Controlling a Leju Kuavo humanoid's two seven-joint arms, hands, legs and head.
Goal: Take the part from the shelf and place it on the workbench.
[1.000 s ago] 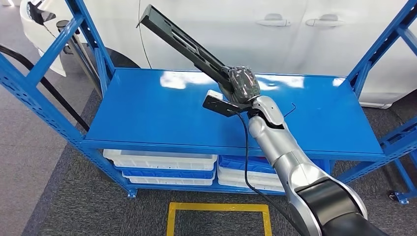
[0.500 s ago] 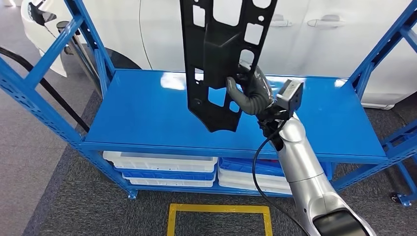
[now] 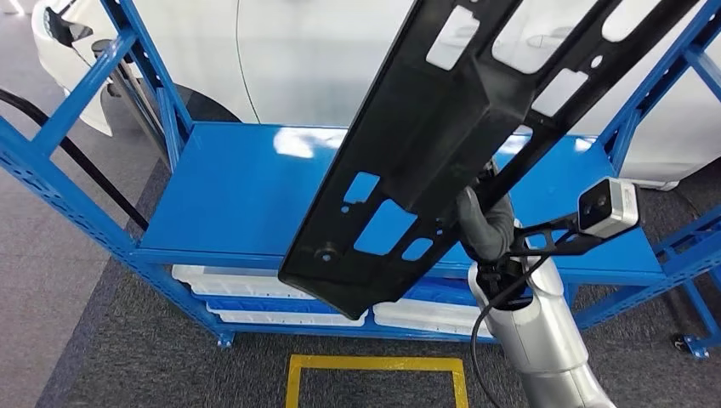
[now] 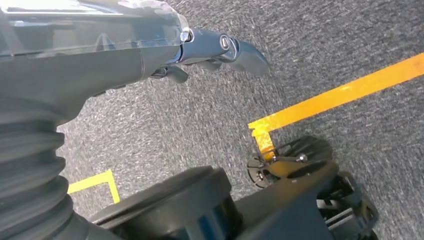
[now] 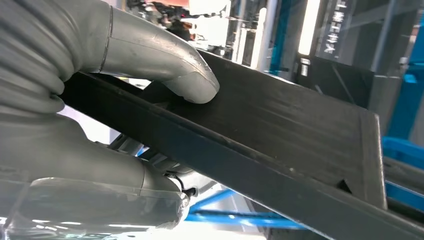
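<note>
Above blue shelf (image 3: 255, 191), right hand (image 3: 486, 225) grips black part (image 3: 442, 144), part slanting up across hand.

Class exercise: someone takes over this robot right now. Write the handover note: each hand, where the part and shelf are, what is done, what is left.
Right hand: grips the long black part, thumb pressed on its face in the right wrist view.
Left hand: hangs over the grey carpet, holds nothing, fingers look loosely extended.
Part: off the blue shelf, tilted in the air in front of it, close to the head camera.
Done: part taken from the shelf.
Left: carry it to the workbench and set it down.
</note>
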